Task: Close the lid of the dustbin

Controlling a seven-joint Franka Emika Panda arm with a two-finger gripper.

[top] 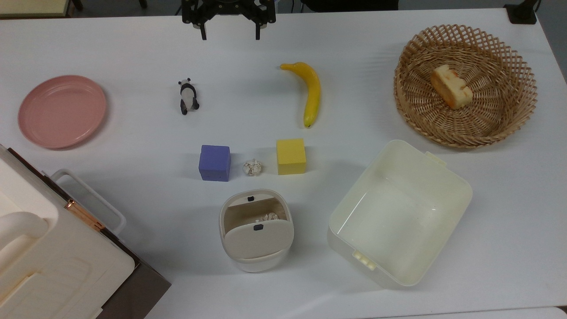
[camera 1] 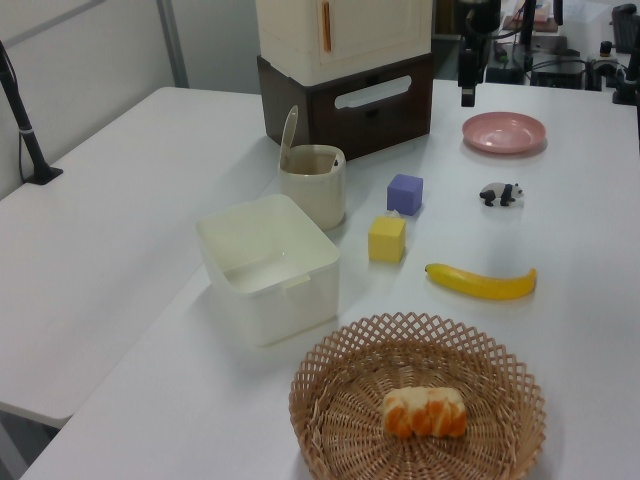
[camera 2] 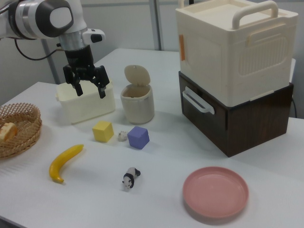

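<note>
Standing upright (hinged) — lid (camera 2: 137, 74) on dustbin (camera 2: 137, 103)

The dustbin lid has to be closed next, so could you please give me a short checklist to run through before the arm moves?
1. Beige-grey flat plastic lid stands upright, open, on the cream-white rounded dustbin: ok, still to close.
2. Gripper open and holding nothing: ok.
3. Gripper apart from the lid, hanging above the table: ok.
4. Crumpled paper lies inside, below the rim: ok.
5. Purple cube and yellow cube stand apart from the bin: ok.
6. Whether the hinge moves freely: cannot tell.
</note>
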